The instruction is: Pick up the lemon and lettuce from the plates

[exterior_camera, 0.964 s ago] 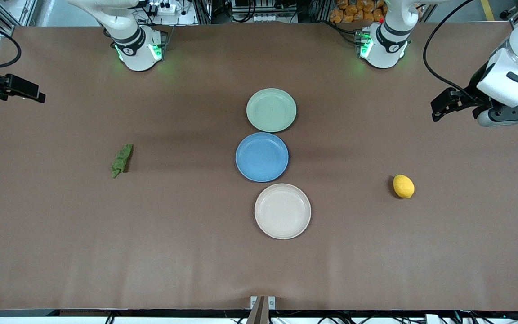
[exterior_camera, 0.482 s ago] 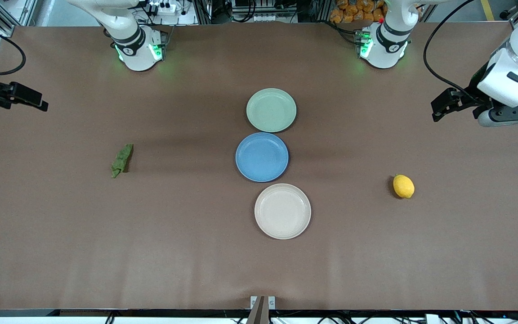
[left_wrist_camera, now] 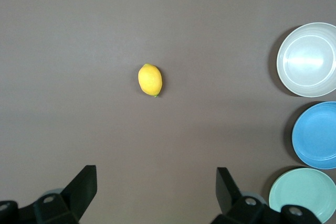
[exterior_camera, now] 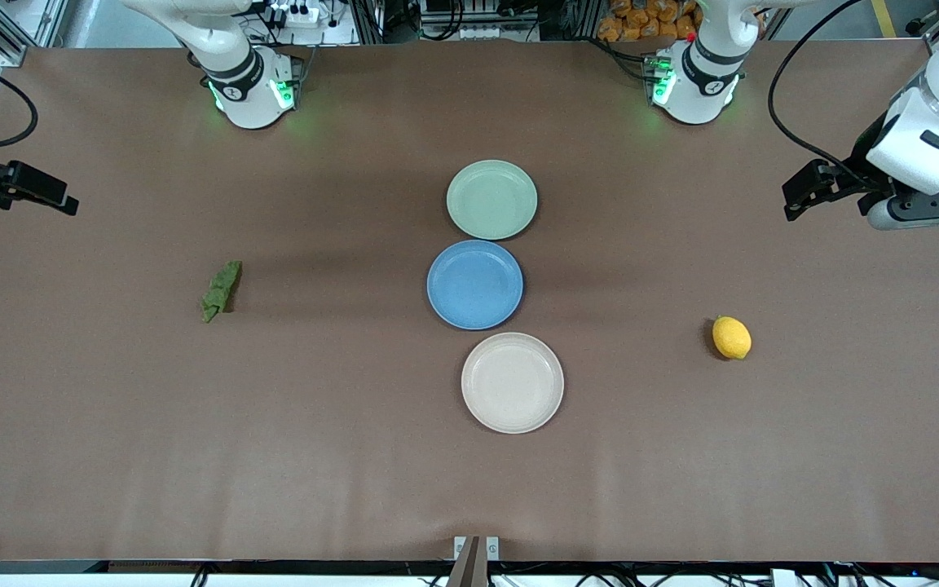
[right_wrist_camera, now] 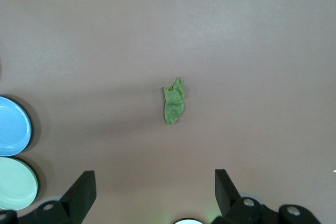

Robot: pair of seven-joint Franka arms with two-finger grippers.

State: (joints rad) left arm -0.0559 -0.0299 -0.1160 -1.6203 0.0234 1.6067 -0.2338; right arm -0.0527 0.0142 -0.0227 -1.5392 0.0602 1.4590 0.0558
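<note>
The yellow lemon point(exterior_camera: 731, 337) point(left_wrist_camera: 150, 80) lies on the bare brown table toward the left arm's end, off any plate. The dark green lettuce point(exterior_camera: 221, 290) point(right_wrist_camera: 174, 107) lies on the table toward the right arm's end. The mint green plate point(exterior_camera: 491, 200) and the beige plate point(exterior_camera: 512, 382) stand at the table's middle with nothing on them. My left gripper point(exterior_camera: 791, 201) point(left_wrist_camera: 156, 182) hangs open high over the table's end, apart from the lemon. My right gripper point(exterior_camera: 63, 200) point(right_wrist_camera: 155, 184) hangs open over its own end, apart from the lettuce.
A blue plate point(exterior_camera: 475, 284) sits between the two other plates, touching both, and holds nothing. The arms' bases point(exterior_camera: 249, 90) stand along the table's edge farthest from the front camera. A small bracket point(exterior_camera: 476, 548) sits at the nearest edge.
My right gripper has drifted a little over its end of the table and drawn slightly outward. The left gripper, lemon, lettuce and plates have stayed put.
</note>
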